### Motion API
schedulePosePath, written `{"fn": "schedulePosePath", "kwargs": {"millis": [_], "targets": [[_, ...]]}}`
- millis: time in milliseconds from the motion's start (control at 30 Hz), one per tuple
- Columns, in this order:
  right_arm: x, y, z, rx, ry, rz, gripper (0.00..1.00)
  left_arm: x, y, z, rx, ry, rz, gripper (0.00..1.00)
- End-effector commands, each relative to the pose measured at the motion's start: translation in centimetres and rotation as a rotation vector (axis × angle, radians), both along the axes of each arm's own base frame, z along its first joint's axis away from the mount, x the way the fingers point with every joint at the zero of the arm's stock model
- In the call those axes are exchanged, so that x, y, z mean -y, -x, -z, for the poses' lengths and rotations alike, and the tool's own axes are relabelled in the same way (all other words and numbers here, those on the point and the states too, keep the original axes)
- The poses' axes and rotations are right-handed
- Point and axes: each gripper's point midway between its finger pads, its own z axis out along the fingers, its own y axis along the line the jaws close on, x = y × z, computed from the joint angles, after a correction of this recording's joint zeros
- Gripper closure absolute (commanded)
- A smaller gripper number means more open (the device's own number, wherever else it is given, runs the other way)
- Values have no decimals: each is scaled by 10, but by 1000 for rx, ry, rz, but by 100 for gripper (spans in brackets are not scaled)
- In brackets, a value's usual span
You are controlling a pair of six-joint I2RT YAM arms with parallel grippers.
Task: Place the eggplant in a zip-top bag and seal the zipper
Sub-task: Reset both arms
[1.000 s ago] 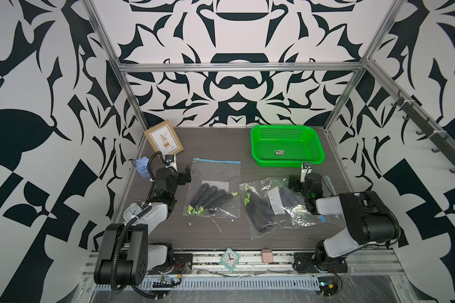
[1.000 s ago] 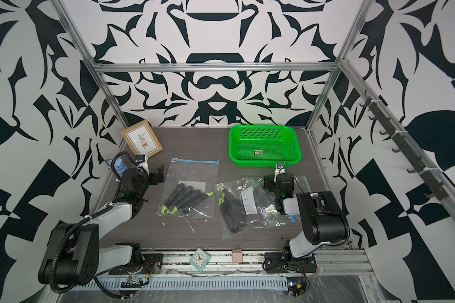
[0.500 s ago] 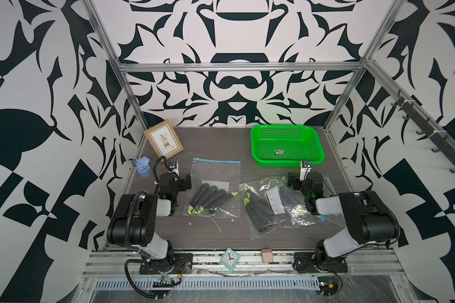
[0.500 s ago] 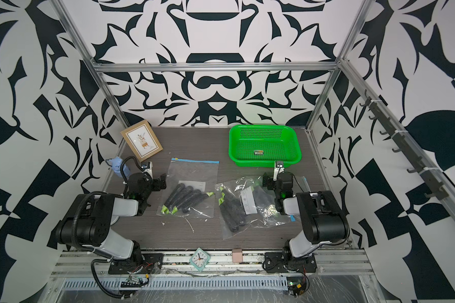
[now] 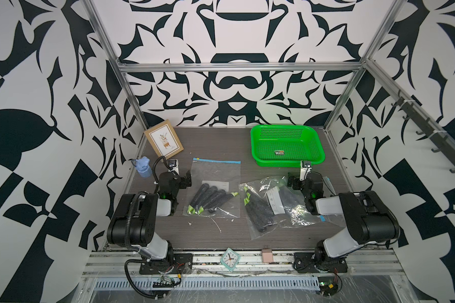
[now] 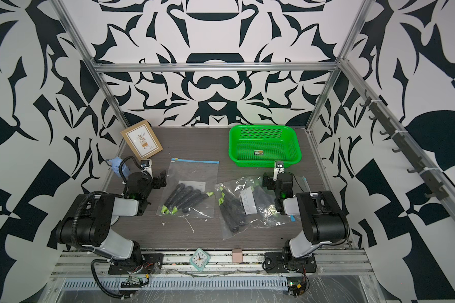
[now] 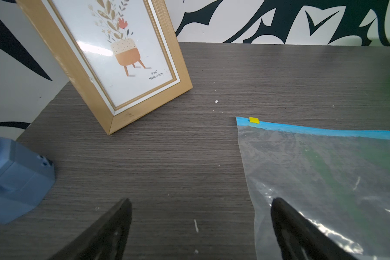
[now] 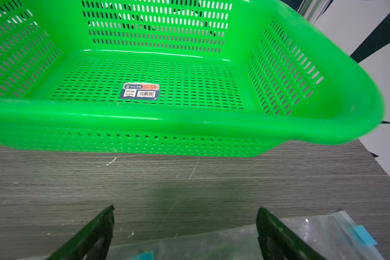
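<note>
A flat zip-top bag [image 5: 216, 183] lies left of centre in both top views, with several dark eggplants [image 5: 210, 198] inside. Its blue zipper strip [image 7: 324, 132] has a yellow slider [image 7: 254, 120] at the end. A second, crumpled bag [image 5: 276, 207] to the right also holds eggplants [image 5: 258, 213]. My left gripper [image 5: 183, 175] is open and empty beside the flat bag's left edge; one finger [image 7: 291, 225] overlaps that edge. My right gripper [image 5: 304, 179] is open and empty over the crumpled bag's far edge [image 8: 313, 234].
A green basket [image 5: 286, 162] stands at the back right, just beyond my right gripper [image 8: 185, 211]. A framed picture [image 5: 164, 141] leans at the back left, with a blue object [image 5: 143, 168] by the left wall. A small clock [image 5: 230, 258] sits on the front rail.
The left arm has folded back at the elbow, with its gripper staying open beside the flat bag. The right arm and both bags have not moved.
</note>
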Motion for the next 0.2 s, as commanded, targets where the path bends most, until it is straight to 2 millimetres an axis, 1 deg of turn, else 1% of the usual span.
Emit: {"fn": "schedulePosePath", "kwargs": {"millis": [0, 167], "targets": [[-1, -4, -14, 53, -1, -5, 1, 0, -3, -8, 32, 6, 1, 0], [0, -5, -12, 47, 1, -4, 1, 0, -4, -8, 35, 7, 0, 1]]}}
